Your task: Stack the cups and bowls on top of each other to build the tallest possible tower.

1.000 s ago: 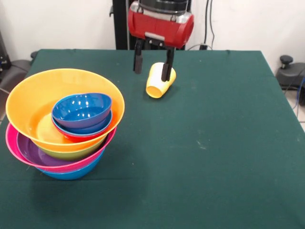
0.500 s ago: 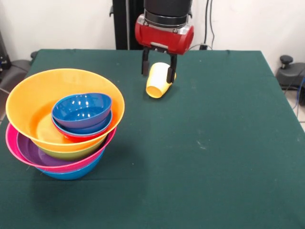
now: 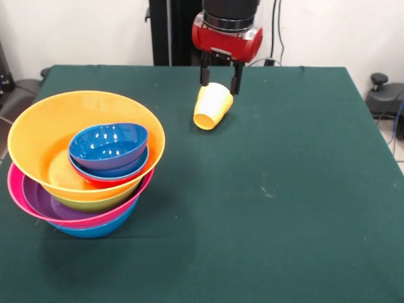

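At the left of the green-clothed counter (image 3: 284, 208) stands the tower (image 3: 85, 164), a nested pile of glossy plastic bowls; a large orange bowl (image 3: 38, 136) sits uppermost among the wide ones, over a green, a purple, a pink and a light blue one, and inside it rest a small red bowl and, on that, a small dark blue bowl (image 3: 108, 144); the pile leans a little, so its top is no level seat. Toward the middle, at the far side of the counter, a glossy yellow-orange plastic cup (image 3: 212, 107) lies tilted, its open mouth facing forward and down; the red and black gripper (image 3: 219, 79) hangs right over its closed end, the two dark fingers (image 3: 204, 76) on either side of that end; they are wide open and do not pinch the cup. To do this well, the grip should be firm before lifting; the cup should then be carried well clear of the orange rim and set into the dark blue bowl gently, since a knock could topple the leaning pile.
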Controlling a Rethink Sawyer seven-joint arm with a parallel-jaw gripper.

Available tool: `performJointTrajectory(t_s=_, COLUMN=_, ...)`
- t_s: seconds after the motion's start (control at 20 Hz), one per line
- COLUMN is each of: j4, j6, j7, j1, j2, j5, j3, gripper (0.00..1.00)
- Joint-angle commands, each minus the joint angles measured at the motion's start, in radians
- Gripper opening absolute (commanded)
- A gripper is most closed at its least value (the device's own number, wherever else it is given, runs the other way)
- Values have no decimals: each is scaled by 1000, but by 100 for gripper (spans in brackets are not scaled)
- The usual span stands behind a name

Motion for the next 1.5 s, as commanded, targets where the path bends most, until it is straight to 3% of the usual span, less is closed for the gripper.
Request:
performJointTrajectory(t_s=0.05, j4=84, j6=-55, j7=133, j1=16, j2=15, j5=31, j3=5, gripper=100)
performJointTrajectory(t_s=0.5, j4=73, j6=-113, j7=122, j1=32, j2=94, j5=3, j3=-19, gripper=100)
performJointTrajectory(t_s=0.9, j4=39, j6=-159, j7=74, j1=4, j2=167, j5=-10, j3=-6, gripper=100)
performJointTrajectory(t_s=1.5, j4=-19, j6=-164, j7=52, j1=-3, j2=219, j5=-5, j3=-7, gripper=100)
